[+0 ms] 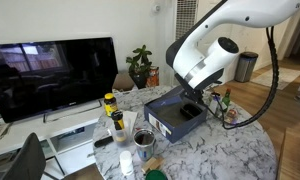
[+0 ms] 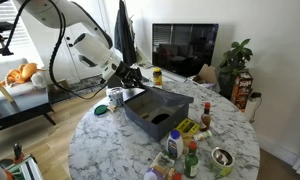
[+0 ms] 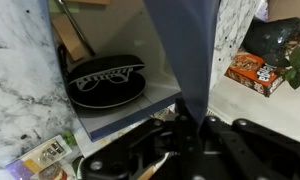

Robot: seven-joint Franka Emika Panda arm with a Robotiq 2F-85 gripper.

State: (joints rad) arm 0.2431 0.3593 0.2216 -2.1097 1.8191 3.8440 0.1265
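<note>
Robotiq gripper [image 3: 195, 122] closed almost fully, pinching one thin wall of the dark blue-grey rectangular cardboard box [image 3: 185, 50] on the white marble table [image 1: 225, 150], with a black round flat object [image 3: 105, 80] inside; risk: an edge-only pinch may slip or tip the box.

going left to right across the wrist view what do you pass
marble tabletop → black oval thing with white print → blue box wall → orange snack box
</note>
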